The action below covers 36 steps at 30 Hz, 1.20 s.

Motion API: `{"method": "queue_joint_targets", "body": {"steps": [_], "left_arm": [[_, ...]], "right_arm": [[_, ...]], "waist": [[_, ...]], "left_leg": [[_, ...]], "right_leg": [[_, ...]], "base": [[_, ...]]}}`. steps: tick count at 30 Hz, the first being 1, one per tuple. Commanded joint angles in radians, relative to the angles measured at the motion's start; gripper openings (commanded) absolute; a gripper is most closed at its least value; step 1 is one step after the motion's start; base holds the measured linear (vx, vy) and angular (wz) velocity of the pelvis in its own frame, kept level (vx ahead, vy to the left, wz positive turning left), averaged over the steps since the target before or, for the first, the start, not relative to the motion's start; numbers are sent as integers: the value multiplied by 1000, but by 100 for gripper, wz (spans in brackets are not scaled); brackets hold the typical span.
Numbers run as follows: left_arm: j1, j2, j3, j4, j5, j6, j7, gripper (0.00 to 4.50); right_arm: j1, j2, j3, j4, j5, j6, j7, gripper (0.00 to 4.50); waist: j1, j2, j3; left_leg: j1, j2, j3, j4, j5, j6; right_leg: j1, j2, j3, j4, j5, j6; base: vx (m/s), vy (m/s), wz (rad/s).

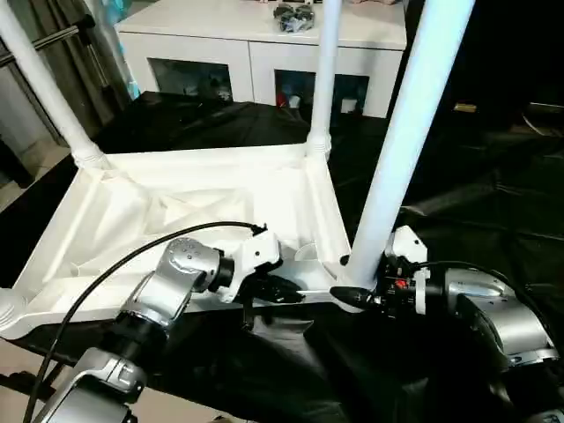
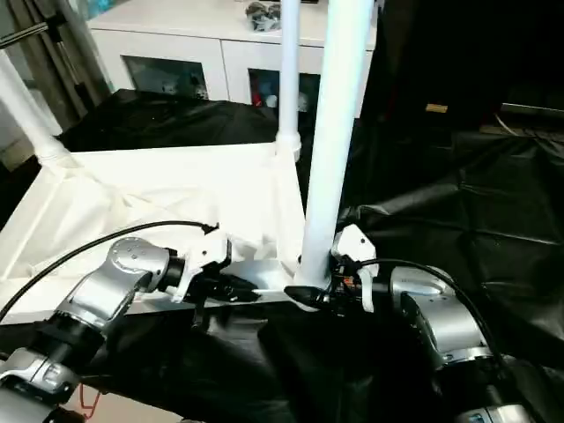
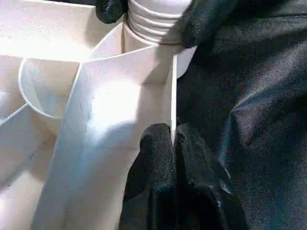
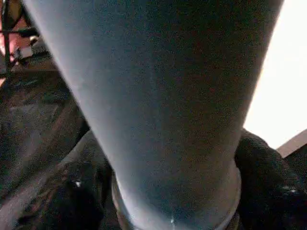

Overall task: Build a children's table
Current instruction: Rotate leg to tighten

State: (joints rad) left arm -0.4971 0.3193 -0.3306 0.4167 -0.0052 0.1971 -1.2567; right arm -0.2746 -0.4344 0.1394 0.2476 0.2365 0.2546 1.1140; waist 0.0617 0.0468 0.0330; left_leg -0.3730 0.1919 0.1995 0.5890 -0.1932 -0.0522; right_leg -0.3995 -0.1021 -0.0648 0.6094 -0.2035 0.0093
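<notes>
Leg seating at the near right corner of the inverted tabletop (image 1: 176, 211).

The tabletop lay ribbed side up on black cloth (image 1: 458, 220). The left pincer (image 3: 173, 143) was closed on the thin rim; the right pincer (image 1: 352, 280) gripped the leg (image 1: 401, 141) at its ringed base. The hollow plastic looked light, stiff and slick, so holding low near the socket seemed best.

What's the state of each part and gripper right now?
tabletop: upside down on the black cloth, ribbed underside up.
near leg: upright, base at the near corner socket.
far leg: upright in its socket.
left-side leg: standing in its socket, leaning.
left gripper: shut, pinching the tabletop's rim.
right gripper: fingers either side of the near leg's base.
cabinet: doors closed.
</notes>
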Motion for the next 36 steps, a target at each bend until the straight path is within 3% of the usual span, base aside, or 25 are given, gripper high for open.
{"method": "queue_joint_targets", "body": {"steps": [1, 2, 3, 5, 8, 13, 14, 15, 16, 19, 24, 27, 29, 30, 32, 36], "left_arm": [[5, -22, -5, -17, -19, 5, 20, 0], [0, -53, 11, -1, -17, 10, 80, 0], [0, -53, 11, -1, -17, 10, 80, 0], [-10, -85, 26, 21, -7, 14, 152, 0], [-28, -131, 43, 60, 25, 42, 278, 0], [-36, -188, 52, 71, 58, 89, 410, 0], [-36, -196, 51, 68, 60, 94, 422, 0], [-36, -205, 51, 65, 62, 100, 434, 0], [-32, -216, 46, 54, 62, 105, 439, 0], [-19, -211, 36, 28, 57, 94, 406, 0], [5, -152, 29, -14, 38, 62, 322, 0], [33, -103, 18, -64, 12, 47, 231, 0], [52, -79, 14, -97, -3, 49, 189, 0], [73, -46, 15, -130, -15, 54, 151, 0], [101, -1, 22, -168, -27, 56, 109, 0], [122, 32, 28, -187, -40, 52, 77, 0]], "right_arm": [[8, 24, 35, -10, 15, 11, 8, 291], [-11, 95, 0, 47, -27, -4, -147, 281], [-11, 95, 0, 47, -27, -4, -147, 277], [-29, 156, -16, 105, -77, -19, -301, 273], [-48, 221, -7, 173, -121, -21, -438, 271], [-89, 312, -5, 254, -144, -29, -559, 271], [-95, 323, -4, 263, -143, -30, -563, 306], [-102, 334, -3, 273, -142, -31, -568, 341], [-112, 352, -6, 286, -140, -34, -566, 341], [-119, 346, 0, 278, -141, -51, -531, 377], [-111, 273, 9, 224, -98, -82, -380, 386], [-104, 220, 20, 210, -102, -110, -306, 386], [-101, 196, 23, 218, -115, -137, -284, 386], [-84, 161, 20, 195, -95, -126, -227, 386], [-52, 106, 15, 147, -73, -114, -139, 386], [1, 37, 16, 59, -13, -59, -13, 386]], "waist": [[2, -21, -51], [-1, -26, -50], [-3, -22, -50], [-14, -25, -45], [-27, -25, -40], [-29, -34, -40], [-30, -31, -38], [-33, -46, -37], [-29, -38, -36], [-30, -44, -37], [-25, -43, -42], [-24, -42, -46], [-19, -43, -54], [-18, -36, -55], [-15, -37, -54], [-6, -37, -50]], "left_leg": [[7, 41, -16, -64, -145, 95], [7, 40, -15, -65, -144, 89], [7, 39, -15, -65, -146, 85], [6, 35, -19, -72, -186, 46], [14, 34, -21, -78, -247, 17], [14, 35, -22, -80, -280, 16], [13, 35, -25, -83, -283, 14], [10, 35, -24, -83, -286, 16], [12, 37, -26, -86, -291, 13], [14, 38, -27, -87, -315, 11], [9, 40, -28, -86, -278, 29], [1, 39, -22, -76, -197, 62], [4, 38, -18, -65, -126, 80], [2, 36, -18, -63, -103, 89], [4, 37, -14, -58, -78, 126], [7, 41, -14, -61, -103, 131]], "right_leg": [[48, -45, 39, -69, -104, -267], [47, -46, 41, -70, -116, -261], [43, -45, 42, -70, -122, -262], [45, -45, 39, -79, -215, -235], [38, -46, 41, -91, -316, -204], [35, -47, 43, -101, -385, -170], [35, -48, 42, -102, -395, -166], [36, -47, 42, -103, -407, -160], [34, -48, 42, -104, -414, -156], [32, -49, 43, -108, -436, -142], [40, -51, 45, -97, -339, -161], [45, -49, 44, -83, -202, -205], [49, -47, 46, -67, -87, -240], [51, -44, 46, -62, -42, -251], [51, -38, 45, -53, 64, -279], [50, -37, 42, -57, 13, -285]], "base": [[0, 0, 0], [0, 0, 0], [0, 0, 0], [0, 0, 0], [0, 0, 0], [0, 0, 0], [0, 0, 0], [0, 0, 0], [0, 0, 0], [0, 0, 0], [0, 0, 0], [0, 0, 0], [26, -12, 0], [0, 0, 0], [0, 0, 0], [0, 0, 0]]}}
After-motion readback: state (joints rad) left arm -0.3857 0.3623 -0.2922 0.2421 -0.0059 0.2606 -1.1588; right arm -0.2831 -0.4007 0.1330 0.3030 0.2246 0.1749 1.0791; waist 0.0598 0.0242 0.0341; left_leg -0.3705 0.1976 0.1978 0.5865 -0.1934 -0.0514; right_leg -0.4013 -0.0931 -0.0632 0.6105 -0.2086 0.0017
